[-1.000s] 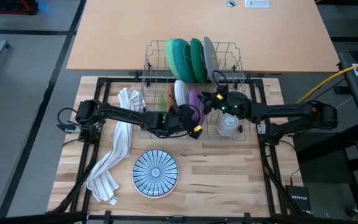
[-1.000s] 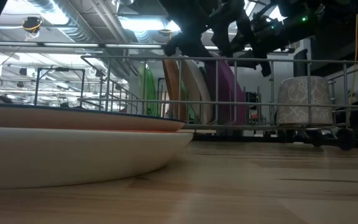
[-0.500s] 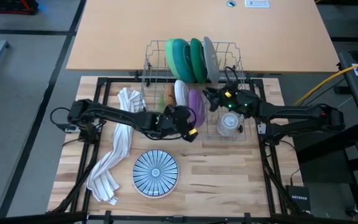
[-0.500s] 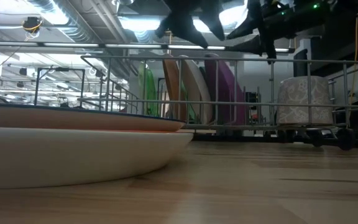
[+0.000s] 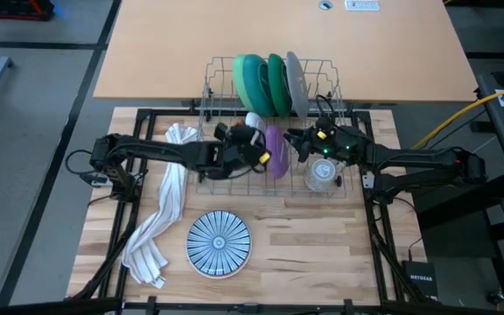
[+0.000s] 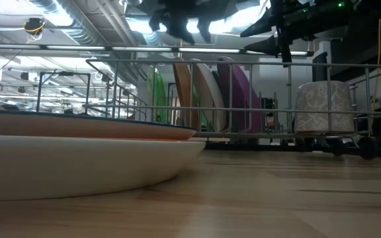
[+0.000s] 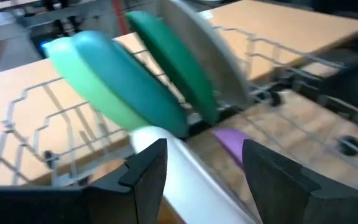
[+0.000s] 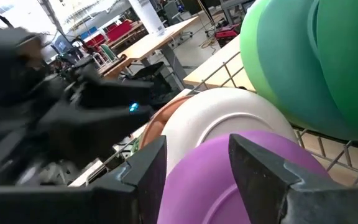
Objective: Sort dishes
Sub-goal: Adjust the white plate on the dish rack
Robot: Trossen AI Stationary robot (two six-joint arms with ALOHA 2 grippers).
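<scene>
A wire dish rack point(image 5: 274, 105) stands at the table's far middle. Light green point(image 5: 250, 77), teal point(image 5: 277, 80) and grey point(image 5: 295, 80) plates stand on edge in its far part. An orange dish point(image 6: 182, 92), a white plate point(image 7: 185, 171) and a purple plate point(image 5: 275, 149) stand on edge in its near part. A blue-and-white striped plate point(image 5: 219, 243) lies flat on the table. My left gripper point(image 5: 256, 147) hovers open above the white plate's rim, clear of it in the low view. My right gripper point(image 5: 294, 144) is open over the purple plate point(image 8: 229, 186), pointing level toward the table's left.
A white striped towel point(image 5: 160, 219) lies along the table's left side. A pale patterned cup point(image 5: 322, 173) stands at the rack's near right. The two grippers are close together over the rack. Bare wood point(image 5: 322, 254) shows right of the striped plate.
My left gripper has risen from the rack's near side and gone toward the far edge, tipping up closer to level, and now hangs over the white plate. My right gripper has risen a little above the rack's top rail. No dish has moved.
</scene>
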